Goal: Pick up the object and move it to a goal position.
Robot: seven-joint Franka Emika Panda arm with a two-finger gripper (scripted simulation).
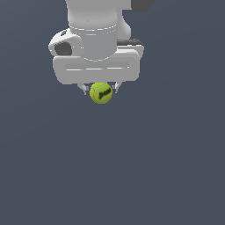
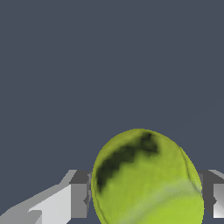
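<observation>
Yellow-green and fuzzy like a tennis ball, the ball (image 1: 101,93) sits between the two jaws of the gripper (image 1: 100,89), which hangs from the white arm (image 1: 94,26) in the upper part of the exterior view. The jaws are narrowed onto the ball, one short grey finger (image 1: 83,88) pressed against each side of it, so the ball is clamped and fills the whole gap between them. It is clearly narrower than the broad white gripper body (image 1: 96,69) above it, and its lower half pokes out below the fingertips.

A dark printed mark (too small to read in the exterior view) runs across the face of the ball that is turned toward that camera. In the wrist view the same ball (image 2: 148,179) looms large and close, with the dark mark smeared across its upper part and a pale seam line curving over its lower part. One grey and white finger (image 2: 72,199) shows just beside the ball on one flank, and a second finger (image 2: 214,197) shows on the opposite flank, both touching or all but touching its surface.

Beneath the jaws there is only a flat dark blue-grey surface (image 1: 114,176), uniform across both views. Whether the ball is lifted clear of it or resting on it cannot be told from these renders.
</observation>
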